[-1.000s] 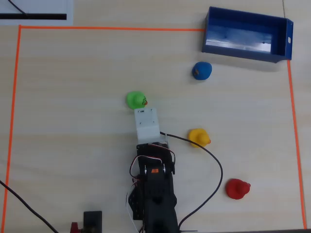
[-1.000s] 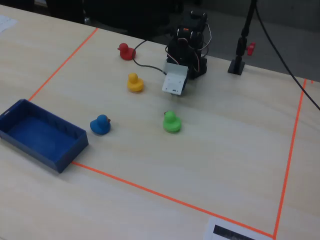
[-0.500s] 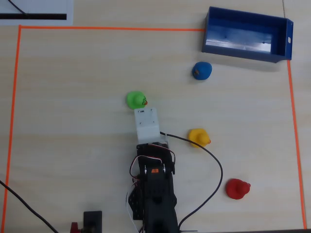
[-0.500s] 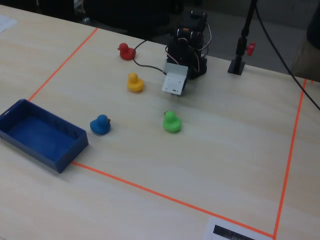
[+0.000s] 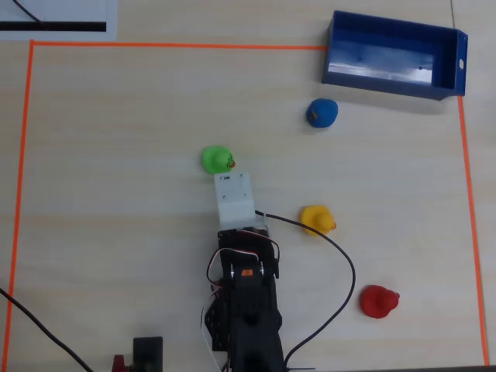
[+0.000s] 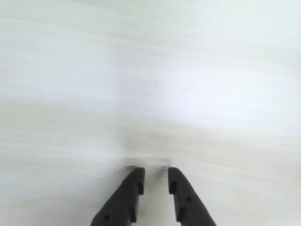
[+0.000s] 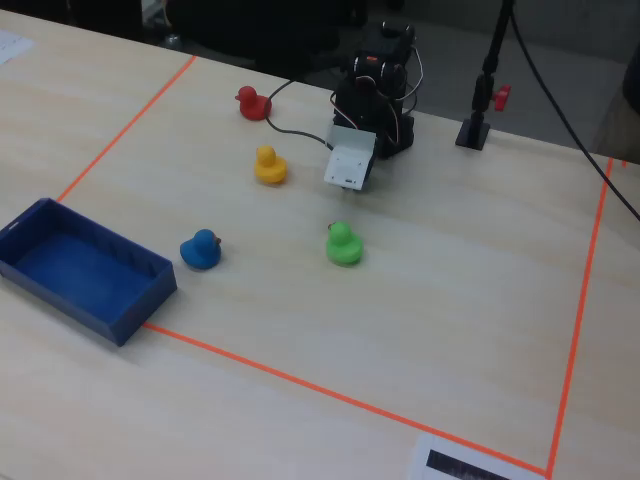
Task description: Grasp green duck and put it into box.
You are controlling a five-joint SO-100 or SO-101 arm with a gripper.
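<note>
The gripper (image 6: 155, 175) is held empty, its fingers a little apart, so the green duck (image 5: 216, 159) could be bumped away instead of being caught for the box (image 5: 391, 56).

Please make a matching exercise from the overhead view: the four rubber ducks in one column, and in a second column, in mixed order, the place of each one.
Things:
1. small green rubber duck
2. small blue rubber duck
3. small yellow rubber duck
4. small red rubber duck

Places:
A. nearest the dark blue plastic box
B. lowest in the picture, at the right
C. just above the arm's white wrist block
D. right of the arm, beside its black cable

Pairs: 1-C, 2-A, 3-D, 4-B
</note>
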